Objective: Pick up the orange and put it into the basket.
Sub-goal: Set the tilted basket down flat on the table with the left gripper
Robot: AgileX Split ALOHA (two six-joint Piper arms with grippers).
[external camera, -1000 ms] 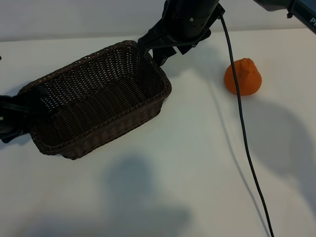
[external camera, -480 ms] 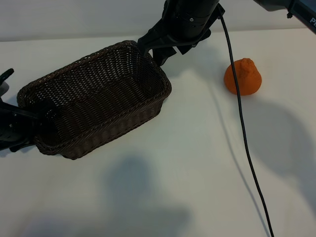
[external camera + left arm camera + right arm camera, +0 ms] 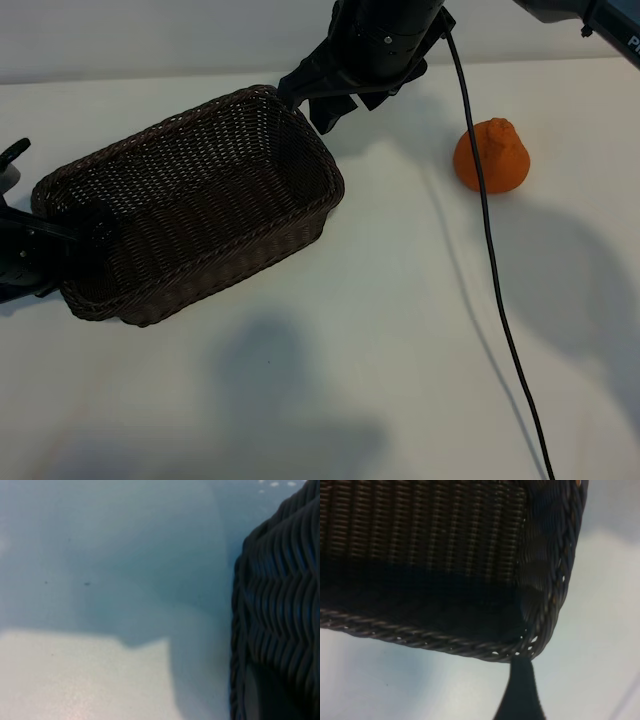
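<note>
Wicker of the basket [image 3: 190, 215] is clamped at its left end by the left gripper [image 3: 75, 235]. Above its far corner hovers the right gripper [image 3: 310, 105], fingers apart. Well right, the orange [image 3: 491, 156] is seen on the table [image 3: 380, 330].

place: lab bench | evidence: bare white table [image 3: 330, 380], robot arms

White tabletop [image 3: 330, 380] under soft, shadow-casting light
</note>
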